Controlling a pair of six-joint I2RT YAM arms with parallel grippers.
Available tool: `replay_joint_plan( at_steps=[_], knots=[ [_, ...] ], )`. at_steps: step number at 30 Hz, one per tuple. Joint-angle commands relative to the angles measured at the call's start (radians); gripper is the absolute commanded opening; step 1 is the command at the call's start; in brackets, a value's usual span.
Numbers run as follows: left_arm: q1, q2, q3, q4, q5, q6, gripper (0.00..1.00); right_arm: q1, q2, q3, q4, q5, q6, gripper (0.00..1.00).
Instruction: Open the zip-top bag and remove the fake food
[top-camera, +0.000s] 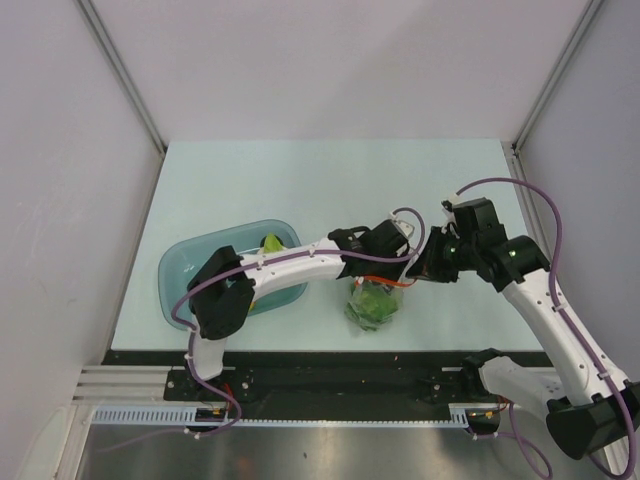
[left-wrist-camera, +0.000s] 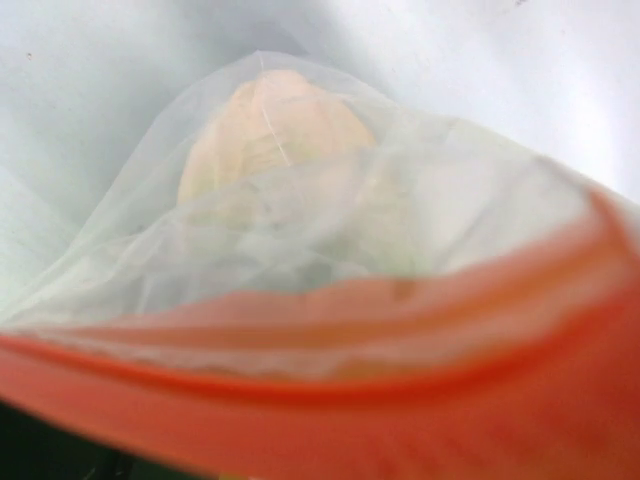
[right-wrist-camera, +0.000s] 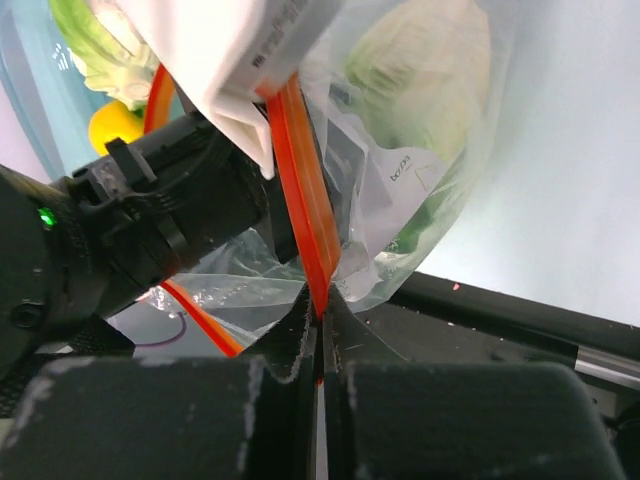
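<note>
The zip-top bag (top-camera: 373, 302) hangs just above the table between my two grippers, with green lettuce inside. My right gripper (right-wrist-camera: 320, 300) is shut on its red-orange zip strip (right-wrist-camera: 305, 200); in the top view this gripper (top-camera: 418, 268) is at the bag's right. My left gripper (top-camera: 392, 240) holds the bag's mouth from the other side; its black body (right-wrist-camera: 150, 230) shows in the right wrist view. In the left wrist view the zip strip (left-wrist-camera: 330, 390) fills the bottom, hiding the fingers, and a pale orange piece (left-wrist-camera: 270, 130) lies inside. A pale white-green piece (right-wrist-camera: 420, 60) also sits in the bag.
A teal tray (top-camera: 190, 268) stands at the left, under the left arm, holding a yellow-green piece (top-camera: 272, 243). In the right wrist view a lettuce piece (right-wrist-camera: 85, 40) and a yellow fruit (right-wrist-camera: 110, 125) show over it. Grey walls enclose the table (top-camera: 330, 180).
</note>
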Motion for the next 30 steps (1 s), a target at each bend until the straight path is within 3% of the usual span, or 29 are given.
replay_joint_plan(
  at_steps=[1, 5, 7, 8, 11, 12, 14, 17, 18, 20, 21, 24, 30],
  knots=[
    [0.004, 0.036, -0.027, 0.058, -0.053, 0.005, 0.65, 0.004, -0.031, -0.032, 0.006, -0.026, 0.010, 0.00],
    [0.004, 0.061, -0.039, 0.069, -0.055, 0.011, 0.56, 0.006, -0.031, -0.028, -0.008, -0.016, -0.001, 0.00],
    [0.004, 0.053, -0.044, 0.083, -0.056, 0.025, 0.40, 0.003, -0.034, -0.031, -0.011, -0.016, -0.007, 0.00],
    [0.005, 0.038, -0.041, 0.089, -0.065, 0.033, 0.27, 0.003, -0.034, -0.031, -0.011, -0.009, -0.010, 0.00],
    [0.004, -0.001, -0.038, 0.094, -0.064, 0.074, 0.12, -0.010, -0.022, -0.026, -0.019, 0.004, -0.027, 0.00],
    [0.005, -0.034, -0.035, 0.094, -0.058, 0.096, 0.01, -0.017, -0.017, -0.019, -0.019, -0.001, -0.032, 0.00],
    [0.005, -0.080, -0.045, 0.107, -0.039, 0.113, 0.00, -0.030, -0.005, -0.011, -0.016, -0.013, -0.038, 0.00],
    [0.007, -0.178, -0.079, 0.132, 0.019, 0.151, 0.00, -0.057, 0.010, 0.012, -0.017, -0.036, -0.050, 0.17],
    [0.007, -0.200, -0.102, 0.138, 0.036, 0.163, 0.00, -0.071, 0.012, 0.024, -0.022, -0.048, -0.053, 0.28],
    [0.010, -0.260, -0.117, 0.149, 0.091, 0.183, 0.00, -0.120, 0.011, 0.035, -0.023, -0.114, -0.055, 0.42],
    [0.011, -0.275, -0.131, 0.149, 0.108, 0.188, 0.00, -0.137, 0.007, 0.041, -0.023, -0.134, -0.056, 0.57],
    [0.024, -0.310, -0.151, 0.147, 0.148, 0.191, 0.00, -0.177, 0.001, 0.084, -0.030, -0.173, -0.076, 0.75],
    [0.061, -0.358, -0.189, 0.198, 0.281, 0.182, 0.00, -0.252, 0.027, 0.142, -0.036, -0.234, -0.079, 0.93]
  ],
)
